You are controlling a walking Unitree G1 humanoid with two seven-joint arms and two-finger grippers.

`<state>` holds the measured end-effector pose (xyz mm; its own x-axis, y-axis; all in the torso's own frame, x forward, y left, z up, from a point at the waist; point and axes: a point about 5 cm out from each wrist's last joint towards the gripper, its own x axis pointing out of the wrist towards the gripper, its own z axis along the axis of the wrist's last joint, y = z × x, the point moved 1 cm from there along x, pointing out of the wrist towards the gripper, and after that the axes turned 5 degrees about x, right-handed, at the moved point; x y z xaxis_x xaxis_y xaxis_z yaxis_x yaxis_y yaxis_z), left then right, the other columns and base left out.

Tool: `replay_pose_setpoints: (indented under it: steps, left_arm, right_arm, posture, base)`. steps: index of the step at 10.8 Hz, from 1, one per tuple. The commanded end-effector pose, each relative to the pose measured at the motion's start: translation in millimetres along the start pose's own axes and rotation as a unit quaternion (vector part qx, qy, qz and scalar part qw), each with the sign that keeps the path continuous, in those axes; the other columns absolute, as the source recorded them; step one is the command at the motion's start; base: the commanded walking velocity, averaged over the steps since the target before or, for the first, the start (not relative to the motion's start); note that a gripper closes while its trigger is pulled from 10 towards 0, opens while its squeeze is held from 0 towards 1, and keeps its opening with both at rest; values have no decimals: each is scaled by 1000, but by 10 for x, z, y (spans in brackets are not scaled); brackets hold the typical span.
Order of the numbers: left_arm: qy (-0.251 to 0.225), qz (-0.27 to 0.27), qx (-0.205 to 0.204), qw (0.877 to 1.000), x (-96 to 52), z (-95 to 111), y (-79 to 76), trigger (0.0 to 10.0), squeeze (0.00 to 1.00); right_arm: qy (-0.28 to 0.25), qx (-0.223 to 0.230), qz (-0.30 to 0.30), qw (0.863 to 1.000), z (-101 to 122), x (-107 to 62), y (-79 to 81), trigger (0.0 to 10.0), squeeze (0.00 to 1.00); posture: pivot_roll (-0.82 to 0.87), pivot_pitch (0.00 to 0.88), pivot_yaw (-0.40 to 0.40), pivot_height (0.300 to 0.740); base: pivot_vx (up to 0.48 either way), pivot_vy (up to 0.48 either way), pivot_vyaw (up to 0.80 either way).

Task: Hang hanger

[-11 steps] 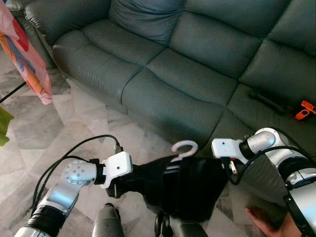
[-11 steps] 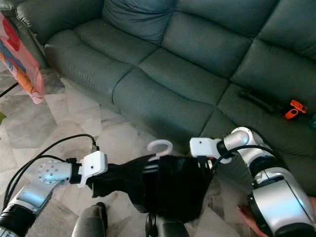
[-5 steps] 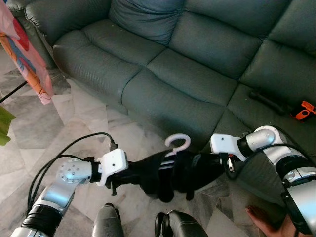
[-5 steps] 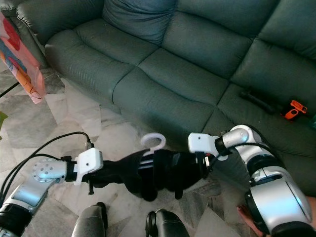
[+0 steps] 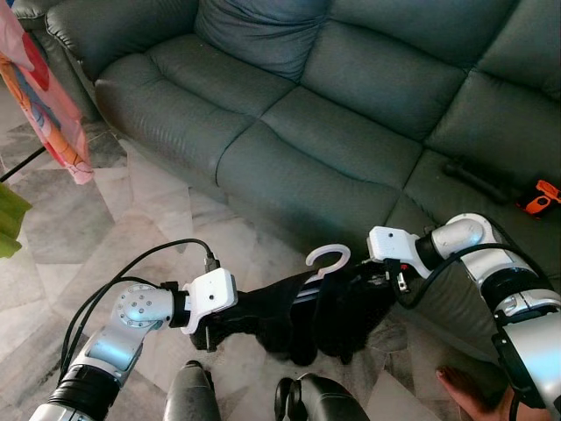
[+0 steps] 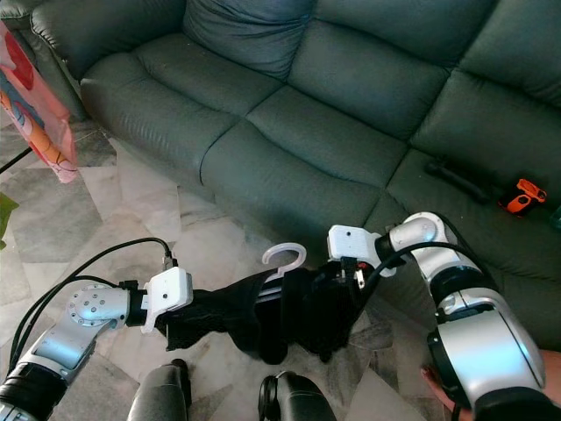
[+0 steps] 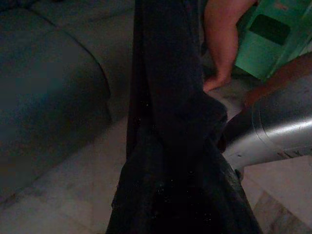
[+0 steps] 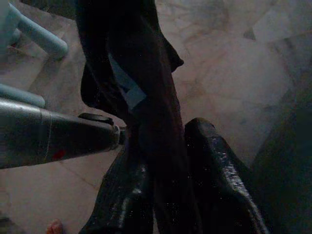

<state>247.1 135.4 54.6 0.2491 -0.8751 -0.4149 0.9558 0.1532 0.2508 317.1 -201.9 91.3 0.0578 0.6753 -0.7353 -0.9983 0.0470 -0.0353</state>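
I have the white plastic hanger [image 5: 326, 260] with the black garment [image 5: 302, 311] draped on it stretched between both arms, low over the marble floor [image 5: 131, 219] in front of the dark green leather sofa [image 5: 333, 132]. My left hand [image 5: 219, 326] is at about 8 o'clock in the head view, at one end of the cloth; a finger shows below the hand, and the fingers clamp the garment's edge between them. My right hand [image 5: 383, 274] is at about 4 o'clock on the other end; in its wrist view the two black fingers [image 8: 219, 180] sit clamped on either side of a fold of the black garment.

What has changed: a second ago the garment hung as a broad flat panel between the arms. Half a second ago it had collapsed into a bunched band, and now it sags in loose folds under the hanger bar, with the right hand raised a little and the hook upright at the centre. I read that as the cloth being gathered so the hanger can be carried.

No rail shows ahead. A pink printed cloth [image 5: 48, 96] hangs at 10 o'clock, which hints at a drying rack that way. I'd turn there next. A person's foot [image 5: 469, 395] is at 5 o'clock, near my right arm.
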Motion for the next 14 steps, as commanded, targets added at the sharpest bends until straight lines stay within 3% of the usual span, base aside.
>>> replay_pose_setpoints:
  steps: [1, 7, 8, 9, 11, 12, 14]
  left_arm:
    - [-19, -6, 13, 1000, 42, 87, 5, 0, 0]
    - [-16, -1, 14, 1000, 41, 69, 12, 0, 0]
    - [10, 51, 39, 998, 22, 0, 122, 0, 0]
    - [38, 134, 37, 990, -30, -86, 292, 10000, 1000]
    - [62, 161, 29, 985, -58, -173, 331, 10000, 1000]
    - [79, 176, 69, 979, -56, -194, 361, 10000, 1000]
    - [93, 193, 105, 971, -49, -230, 360, 10000, 1000]
  right_arm:
    - [-3, 6, 13, 1000, 10, -48, -1, 0, 0]
    - [1, 29, 52, 998, -82, -25, 107, 0, 0]
    - [-10, 18, 17, 1000, -98, 22, 108, 0, 0]
    - [9, 4, -29, 1000, -201, 65, 136, 0, 0]
    - [32, 18, -105, 994, -329, 154, 133, 0, 0]
    - [50, 52, -117, 990, -478, 258, 239, 0, 0]
    - [63, 79, -137, 985, -650, 356, 393, 0, 0]
  posture:
    - [12, 156, -87, 740]
    - [9, 160, -86, 740]
    - [17, 163, -87, 740]
    - [17, 164, -92, 740]
    - [15, 163, -91, 740]
    - [15, 165, -87, 740]
    - [10, 165, -87, 740]
  base:
    - [0, 0, 0]
    - [0, 0, 0]
    - [0, 0, 0]
    - [0, 0, 0]
    - [0, 0, 0]
    - [0, 0, 0]
    - [0, 0, 0]
